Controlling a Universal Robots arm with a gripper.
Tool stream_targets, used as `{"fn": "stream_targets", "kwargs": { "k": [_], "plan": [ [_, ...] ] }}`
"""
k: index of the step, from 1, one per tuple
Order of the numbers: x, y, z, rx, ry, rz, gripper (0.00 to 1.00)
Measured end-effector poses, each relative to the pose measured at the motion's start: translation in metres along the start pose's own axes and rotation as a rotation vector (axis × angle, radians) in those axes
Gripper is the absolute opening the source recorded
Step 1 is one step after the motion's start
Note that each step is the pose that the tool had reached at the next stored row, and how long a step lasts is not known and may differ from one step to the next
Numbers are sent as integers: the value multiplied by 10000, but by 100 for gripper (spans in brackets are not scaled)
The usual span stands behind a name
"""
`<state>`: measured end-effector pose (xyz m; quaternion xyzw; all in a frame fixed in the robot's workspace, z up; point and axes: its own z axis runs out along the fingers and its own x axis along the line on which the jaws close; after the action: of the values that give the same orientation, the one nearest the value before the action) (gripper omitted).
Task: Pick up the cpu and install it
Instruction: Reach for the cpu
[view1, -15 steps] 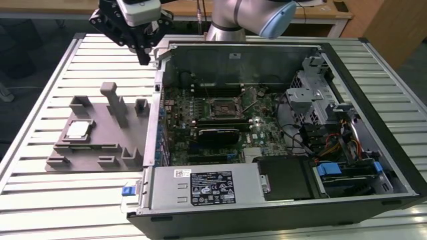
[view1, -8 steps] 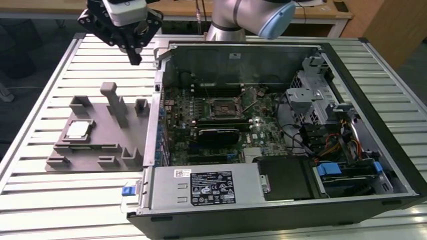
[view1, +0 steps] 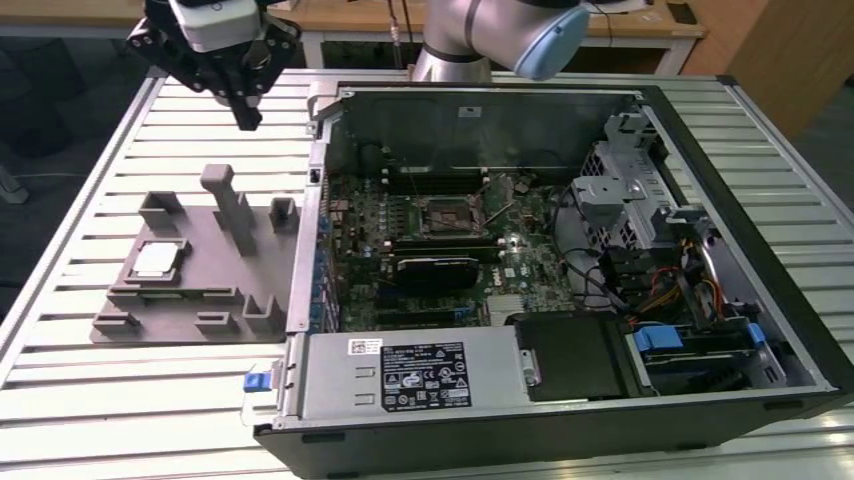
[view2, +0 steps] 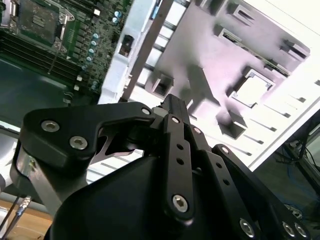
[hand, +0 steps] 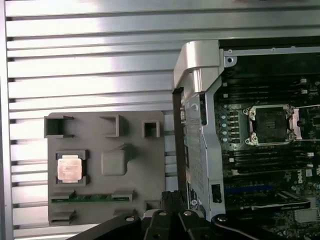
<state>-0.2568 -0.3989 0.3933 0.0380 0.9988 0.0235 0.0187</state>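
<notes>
The gripper (view1: 247, 118) hangs high over the slatted table (view1: 80, 400) at the far end of the grey fixture block (view1: 194, 235). Its black fingers are drawn together to a single point, with nothing between them. Both wrist views agree: the two fingers lie flat against each other and are empty.

The cpu (view1: 156, 260) has not been picked up. In the exterior view it lies at about 7 o'clock from the gripper and well apart from it. It sits flat in a square pocket of the fixture block, pale metal top upward. In the first wrist view the chip (hand: 70, 168) sits square in its pocket, with low walls close around it.

The open socket (view1: 451, 212) waits on the motherboard inside the computer case (view1: 481, 115), at roughly 3 o'clock from the cpu in the exterior view. The case's side wall stands between the two.

As for handling, the cpu looks a light, thin, stiff little plate, so weight should be no trouble. The smooth metal lid is likely slick, so a pinch across two opposite edges seems the sound hold, fingers coming straight down. It looks fragile too, and the gentlest grip that holds would suit it. The pocket walls leave little room beside the chip, so a pinch would have to be placed carefully.
</notes>
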Motion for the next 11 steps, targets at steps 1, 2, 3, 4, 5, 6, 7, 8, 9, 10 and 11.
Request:
{"fn": "stream_targets", "kwargs": {
  "k": [1,2,3,4,5,6,7,8,9,10,11],
  "plan": [
    [31,-2,-1,-1,-2,1,11],
    [63,-5,-2,-2,-3,2,11],
    [91,-7,-3,-3,-5,3,11],
    [119,-9,-4,-5,-6,3,11],
    [147,-11,-5,-6,-7,3,11],
    [175,-13,-6,-8,-9,3,11],
    [203,-15,-8,-9,-9,4,11],
    [232,-17,-9,-11,-10,4,11],
    [260,-20,-10,-13,-12,4,11],
    [288,-22,-11,-15,-13,6,11],
    [313,-23,-12,-17,-14,7,11]
  ]
}}
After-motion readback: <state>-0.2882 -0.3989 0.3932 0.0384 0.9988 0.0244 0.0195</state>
